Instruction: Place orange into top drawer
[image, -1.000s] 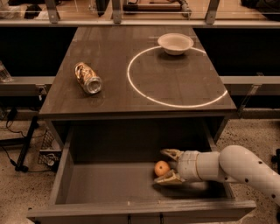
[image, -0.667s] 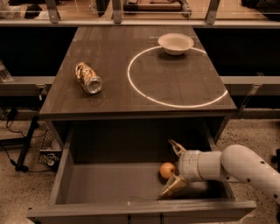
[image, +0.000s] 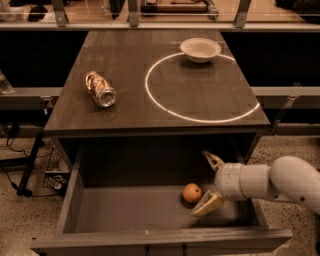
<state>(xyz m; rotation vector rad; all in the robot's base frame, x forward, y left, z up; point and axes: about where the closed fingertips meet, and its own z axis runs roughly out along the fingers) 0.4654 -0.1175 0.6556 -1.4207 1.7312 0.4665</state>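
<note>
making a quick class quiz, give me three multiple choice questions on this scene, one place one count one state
1. Things standing on the tabletop: a) one b) two c) four
2. The orange lies: a) on the tabletop b) on the ground c) in the open top drawer
3. The gripper is: a) shut on the orange b) open beside the orange c) shut above the tabletop
Key: b, only the crushed can and white bowl; c, it rests on the drawer floor; b, its fingers are spread, inside the drawer.
</note>
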